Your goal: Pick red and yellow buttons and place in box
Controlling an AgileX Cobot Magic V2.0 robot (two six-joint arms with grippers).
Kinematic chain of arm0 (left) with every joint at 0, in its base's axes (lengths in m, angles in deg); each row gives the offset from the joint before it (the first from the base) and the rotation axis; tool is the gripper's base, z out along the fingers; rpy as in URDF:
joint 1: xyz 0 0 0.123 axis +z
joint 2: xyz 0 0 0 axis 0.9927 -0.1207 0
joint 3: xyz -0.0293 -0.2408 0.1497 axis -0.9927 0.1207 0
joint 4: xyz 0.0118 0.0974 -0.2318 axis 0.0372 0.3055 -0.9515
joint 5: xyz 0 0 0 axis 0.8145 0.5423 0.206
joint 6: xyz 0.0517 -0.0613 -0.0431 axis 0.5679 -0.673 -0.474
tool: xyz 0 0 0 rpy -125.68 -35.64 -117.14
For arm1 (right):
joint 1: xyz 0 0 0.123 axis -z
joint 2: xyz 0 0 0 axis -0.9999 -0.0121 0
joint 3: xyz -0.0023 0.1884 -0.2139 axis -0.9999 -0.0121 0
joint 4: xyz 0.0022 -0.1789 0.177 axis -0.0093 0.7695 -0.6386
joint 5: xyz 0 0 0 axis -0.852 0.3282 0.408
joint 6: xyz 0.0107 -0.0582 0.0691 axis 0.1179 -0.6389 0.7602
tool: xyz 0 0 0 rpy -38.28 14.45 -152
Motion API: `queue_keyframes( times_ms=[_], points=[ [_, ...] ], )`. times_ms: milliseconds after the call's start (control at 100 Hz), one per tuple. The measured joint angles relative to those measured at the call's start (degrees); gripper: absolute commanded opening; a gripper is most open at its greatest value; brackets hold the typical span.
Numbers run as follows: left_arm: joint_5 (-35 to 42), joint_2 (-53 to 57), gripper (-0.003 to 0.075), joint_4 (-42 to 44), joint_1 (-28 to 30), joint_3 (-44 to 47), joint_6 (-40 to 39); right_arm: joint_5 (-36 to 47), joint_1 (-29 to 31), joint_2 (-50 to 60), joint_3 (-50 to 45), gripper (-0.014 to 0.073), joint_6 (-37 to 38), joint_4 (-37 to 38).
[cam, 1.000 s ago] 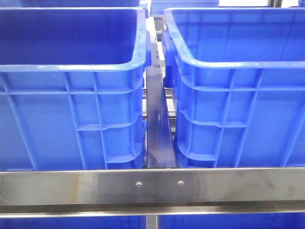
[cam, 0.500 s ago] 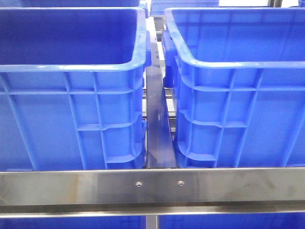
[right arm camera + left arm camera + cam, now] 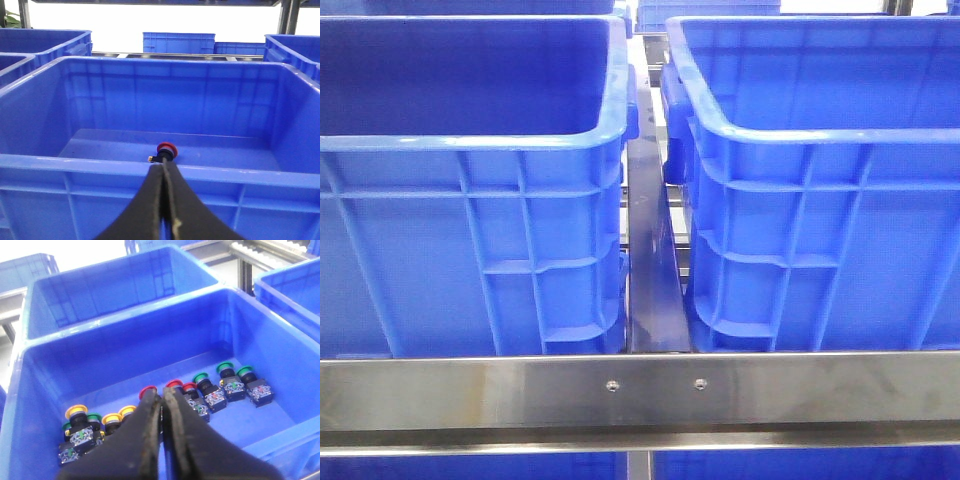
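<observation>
**Lining up the next pick**

My left gripper (image 3: pixel 161 399) is pressed together, empty, above the crate (image 3: pixel 45 370) of buttons. A red button (image 3: pixel 148 390) shows mid-frame; yellow buttons (image 3: pixel 76 411) lie lower left. I should spread the jaws before descending. My right gripper (image 3: pixel 163 170) is also closed, empty; one red button (image 3: pixel 167 148) sits in its box (image 3: pixel 165 172).

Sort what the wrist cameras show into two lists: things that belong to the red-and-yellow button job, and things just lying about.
Job:
- red buttons in the stocked crate
- yellow buttons in that crate
- red button lying alone in the other crate
- left gripper, right gripper, both shut and empty

Lying about:
- green buttons
- farther blue crates
</observation>
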Motion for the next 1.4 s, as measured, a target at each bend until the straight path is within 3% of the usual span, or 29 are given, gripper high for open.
queue_keyframes(
  times_ms=[430, 860, 1120, 1400],
  points=[
    [16.28, 10.16, -0.0019, -23.54, 19.76, 13.98, 23.41, 0.03, 0.0, 0.0, 0.0, -0.0069, 0.0, 0.0],
    [21.49, 19.51, -0.0019, -28.18, 30.08, 32.17, 24.66, 0.03, 0.0, 0.0, 0.0, -0.0069, 0.0, 0.0],
    [25.45, 20.24, -0.0019, -28.52, 32.96, 37.87, 24.69, 0.14, 0.0, 0.0, 0.0, -0.0069, 0.0, 0.0],
    [29.86, 20.24, -0.0019, -28.61, 32.96, 37.97, 24.69, 0.14, 0.0, 0.0, 0.0, -0.0069, 0.0, 0.0]
  ],
)
